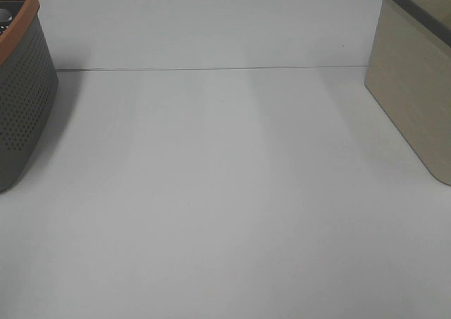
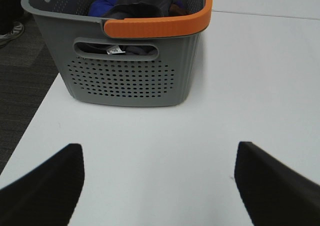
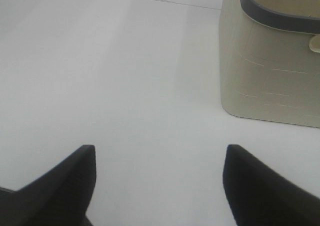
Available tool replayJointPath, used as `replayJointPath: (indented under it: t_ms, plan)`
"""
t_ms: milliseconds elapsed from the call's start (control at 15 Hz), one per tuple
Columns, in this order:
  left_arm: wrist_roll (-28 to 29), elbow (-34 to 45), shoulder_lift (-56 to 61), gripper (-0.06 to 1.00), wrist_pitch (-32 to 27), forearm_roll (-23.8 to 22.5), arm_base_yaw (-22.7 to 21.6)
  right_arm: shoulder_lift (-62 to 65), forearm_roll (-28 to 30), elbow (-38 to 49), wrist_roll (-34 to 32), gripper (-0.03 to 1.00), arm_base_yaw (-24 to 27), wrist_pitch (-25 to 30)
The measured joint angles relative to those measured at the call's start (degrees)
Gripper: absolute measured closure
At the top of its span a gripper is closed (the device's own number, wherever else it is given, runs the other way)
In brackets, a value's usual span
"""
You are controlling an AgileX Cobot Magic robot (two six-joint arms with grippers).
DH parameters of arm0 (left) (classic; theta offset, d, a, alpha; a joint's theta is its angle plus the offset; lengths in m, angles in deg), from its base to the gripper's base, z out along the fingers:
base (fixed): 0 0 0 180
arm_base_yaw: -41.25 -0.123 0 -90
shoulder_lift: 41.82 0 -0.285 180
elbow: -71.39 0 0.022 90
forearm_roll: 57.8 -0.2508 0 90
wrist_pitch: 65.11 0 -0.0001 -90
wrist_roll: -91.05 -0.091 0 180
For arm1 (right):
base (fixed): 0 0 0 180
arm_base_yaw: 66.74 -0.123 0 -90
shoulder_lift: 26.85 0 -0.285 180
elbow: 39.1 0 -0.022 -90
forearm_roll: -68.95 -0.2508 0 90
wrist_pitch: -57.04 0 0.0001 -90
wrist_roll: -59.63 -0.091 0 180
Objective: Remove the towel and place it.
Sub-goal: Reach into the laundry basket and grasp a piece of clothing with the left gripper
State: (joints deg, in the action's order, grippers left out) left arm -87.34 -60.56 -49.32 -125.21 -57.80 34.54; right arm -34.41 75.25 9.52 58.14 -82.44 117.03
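Observation:
A grey perforated basket with an orange rim [image 2: 130, 81] stands at the table's left edge, also seen in the exterior view [image 1: 25, 101]. Crumpled cloth fills it. A very dark piece, the towel [image 2: 142, 4], lies on top beside a blue cloth [image 2: 100, 6]. A small white tag [image 2: 115, 50] shows through the handle slot. My left gripper [image 2: 159, 146] is open and empty over the table, a short way in front of the basket. My right gripper [image 3: 159, 147] is open and empty, apart from the beige basket [image 3: 270, 71]. Neither gripper shows in the exterior view.
The beige basket with a dark grey rim [image 1: 416, 101] stands at the table's right. The white table [image 1: 225, 192] stretches between the two baskets. Dark floor [image 2: 25, 76] lies beyond the table's left edge.

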Motion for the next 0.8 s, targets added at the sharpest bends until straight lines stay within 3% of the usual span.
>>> replayJointPath:
  t_ms: [267, 800]
  plan:
    - [0.11, 0.00, 0.00, 0.18, 0.40, -2.86, 0.00, 0.00, 0.00, 0.00, 0.00, 0.26, 0.00, 0.00]
    - [1.43, -6.19, -4.47, 0.18, 0.74, -3.09, 0.00, 0.00, 0.00, 0.00, 0.00, 0.26, 0.00, 0.00]
